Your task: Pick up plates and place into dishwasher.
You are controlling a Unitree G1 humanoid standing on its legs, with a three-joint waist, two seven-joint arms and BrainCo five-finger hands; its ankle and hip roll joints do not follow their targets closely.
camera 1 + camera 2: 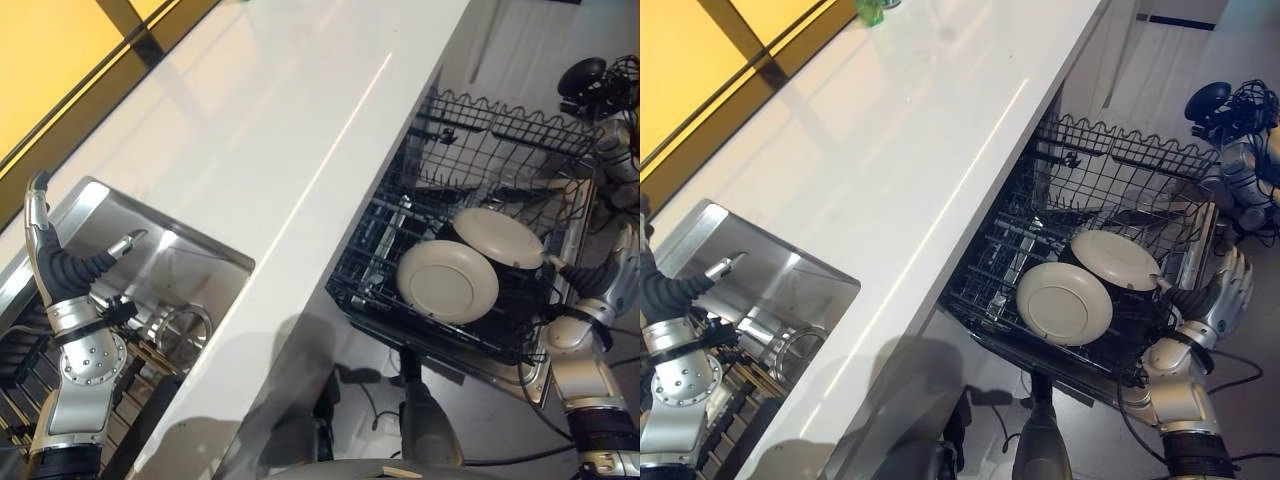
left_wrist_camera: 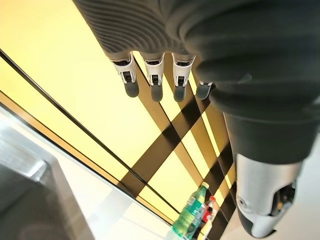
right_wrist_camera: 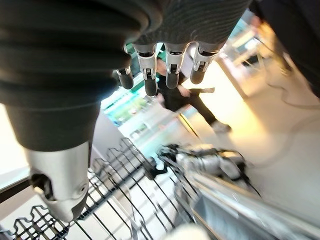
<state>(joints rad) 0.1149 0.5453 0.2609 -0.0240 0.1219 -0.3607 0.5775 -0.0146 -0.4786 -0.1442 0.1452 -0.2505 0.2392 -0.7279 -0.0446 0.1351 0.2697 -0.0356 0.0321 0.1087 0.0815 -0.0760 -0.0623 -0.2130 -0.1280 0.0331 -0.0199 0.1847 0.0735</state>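
Left eye view: plates [image 1: 447, 281] in rack [image 1: 480, 140], beside empty right hand [image 1: 612, 268].

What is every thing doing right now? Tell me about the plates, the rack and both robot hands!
Front plate: in the rack, leaning.
Back plate: in the rack, leaning behind it.
Dishwasher rack: pulled out.
Left hand: open, over the sink, holding nothing.
Right hand: open, beside the rack, holding nothing.
Green bottle: upright on the counter.

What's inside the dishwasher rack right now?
Two cream plates, one nearer and one behind it, lean in the black wire rack. What lies under them is hidden.
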